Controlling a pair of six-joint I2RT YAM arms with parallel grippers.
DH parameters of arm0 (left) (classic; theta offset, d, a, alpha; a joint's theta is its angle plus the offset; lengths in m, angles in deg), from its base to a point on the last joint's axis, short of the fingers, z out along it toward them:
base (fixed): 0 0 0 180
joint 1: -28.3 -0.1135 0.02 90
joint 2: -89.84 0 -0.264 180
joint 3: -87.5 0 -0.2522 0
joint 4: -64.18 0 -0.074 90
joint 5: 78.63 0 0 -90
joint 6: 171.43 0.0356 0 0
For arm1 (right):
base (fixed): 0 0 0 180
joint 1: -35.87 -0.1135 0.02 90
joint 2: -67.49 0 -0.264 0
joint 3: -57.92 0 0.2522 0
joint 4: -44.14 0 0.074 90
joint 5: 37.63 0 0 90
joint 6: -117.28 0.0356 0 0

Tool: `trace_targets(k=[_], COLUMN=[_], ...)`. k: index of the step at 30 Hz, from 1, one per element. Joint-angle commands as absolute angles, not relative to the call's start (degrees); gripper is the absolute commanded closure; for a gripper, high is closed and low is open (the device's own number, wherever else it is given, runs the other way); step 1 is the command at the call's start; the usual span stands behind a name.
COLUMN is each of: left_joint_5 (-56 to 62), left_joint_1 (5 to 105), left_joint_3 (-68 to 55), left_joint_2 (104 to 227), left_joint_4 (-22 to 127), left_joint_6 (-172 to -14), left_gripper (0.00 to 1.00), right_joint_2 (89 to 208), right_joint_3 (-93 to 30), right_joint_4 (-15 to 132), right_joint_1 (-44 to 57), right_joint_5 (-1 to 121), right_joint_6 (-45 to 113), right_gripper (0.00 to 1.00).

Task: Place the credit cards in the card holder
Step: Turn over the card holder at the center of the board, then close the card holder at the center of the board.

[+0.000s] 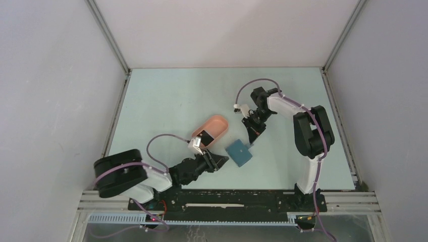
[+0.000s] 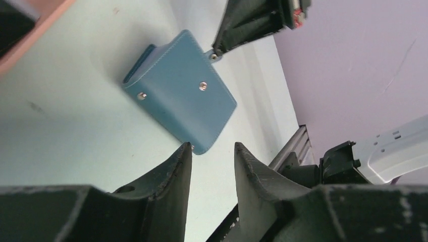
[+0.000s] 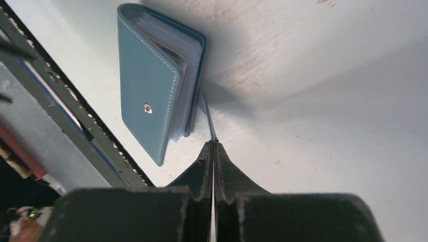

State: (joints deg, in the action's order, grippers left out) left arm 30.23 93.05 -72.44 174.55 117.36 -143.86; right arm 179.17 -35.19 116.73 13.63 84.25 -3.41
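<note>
Card holder (image 1: 238, 153) of blue stitched leather, folded over, lies on the pale green bench (image 1: 166, 96) just right of frame centre. The right gripper (image 3: 213, 146) is pinched tight on its thin tab (image 3: 208, 118). The left gripper (image 2: 212, 147) stands partly open and empty just beside it. A pink oval tray (image 1: 217, 123) at the upper left carries a black flat card (image 1: 204, 137).

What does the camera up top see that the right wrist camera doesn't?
Only the top view shows the pink tray and the left gripper, open near the card holder. Only the right wrist view shows the clear sleeves packed inside the card holder and its thin tab pinched in shut jaws. Both show the blue card holder and the right gripper at it.
</note>
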Motion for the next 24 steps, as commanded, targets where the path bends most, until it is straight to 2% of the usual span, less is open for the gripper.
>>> trace_targets(k=[1, 5, 10, 18, 24], left_joint_5=[29.55, 23.10, 12.63, 10.85, 12.03], left_joint_1=[93.62, 90.30, 84.26, 83.59, 83.50], left_joint_3=[-65.96, -60.29, -54.72, -45.17, -42.20], left_joint_2=[166.02, 165.93, 173.90, 187.88, 193.29], left_joint_4=[103.01, 99.23, 100.56, 100.85, 93.83], left_joint_6=[-127.85, -121.94, -124.13, -125.05, -125.76], left_gripper=[0.61, 0.62, 0.76, 0.87, 0.96], right_joint_2=[180.91, 182.42, 183.28, 183.63, 185.06], right_joint_3=[-41.80, -45.64, -46.22, -46.38, -46.11], right_joint_4=[121.63, 123.20, 123.41, 122.29, 121.27], right_joint_1=[12.59, 12.15, 12.13, 12.45, 14.39], right_joint_5=[79.52, 79.61, 81.88, 84.39, 85.25], right_joint_6=[-8.06, -9.72, -10.61, -9.73, -9.02], right_gripper=[1.00, 1.00, 1.00, 1.00, 1.00])
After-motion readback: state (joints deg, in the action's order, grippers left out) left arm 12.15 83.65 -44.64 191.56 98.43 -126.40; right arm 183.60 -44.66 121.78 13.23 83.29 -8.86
